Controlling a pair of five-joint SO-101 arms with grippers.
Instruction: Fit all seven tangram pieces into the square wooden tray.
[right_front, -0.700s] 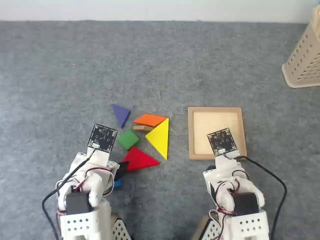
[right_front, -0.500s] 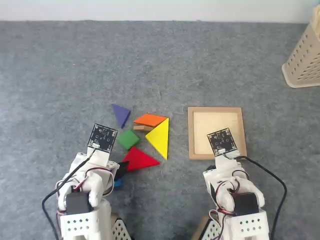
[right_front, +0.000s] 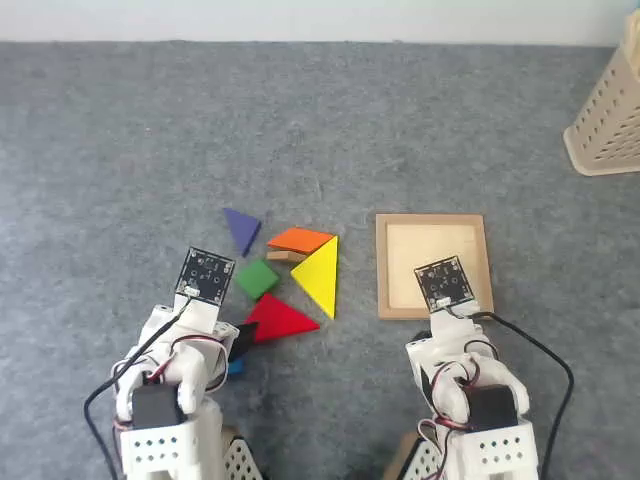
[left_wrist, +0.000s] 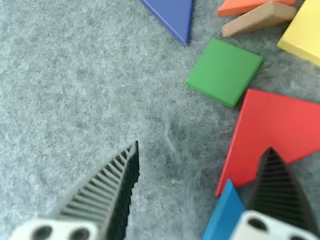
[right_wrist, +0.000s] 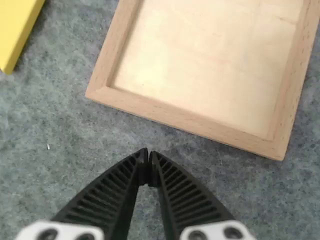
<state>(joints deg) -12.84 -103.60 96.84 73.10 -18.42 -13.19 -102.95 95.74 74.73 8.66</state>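
Note:
The square wooden tray (right_front: 387, 265) (right_wrist: 190, 122) lies right of centre with nothing in it. Left of it the pieces cluster: purple triangle (right_front: 241, 228) (left_wrist: 172, 12), orange piece (right_front: 298, 239) (left_wrist: 245, 6), tan piece (right_front: 285, 257) (left_wrist: 257, 17), yellow triangle (right_front: 320, 275) (left_wrist: 304, 32), green square (right_front: 256, 279) (left_wrist: 224, 71), red triangle (right_front: 278, 319) (left_wrist: 272, 132) and a blue piece (right_front: 235, 367) (left_wrist: 224, 215). My left gripper (left_wrist: 200, 172) hangs open over the carpet beside the red and blue pieces. My right gripper (right_wrist: 148, 167) is shut and empty, just before the tray's near edge.
A beige slotted basket (right_front: 611, 105) stands at the far right edge. Grey carpet (right_front: 320, 130) covers the table, with open room behind the pieces and the tray. Both arm bases (right_front: 165, 430) (right_front: 480, 425) sit at the near edge.

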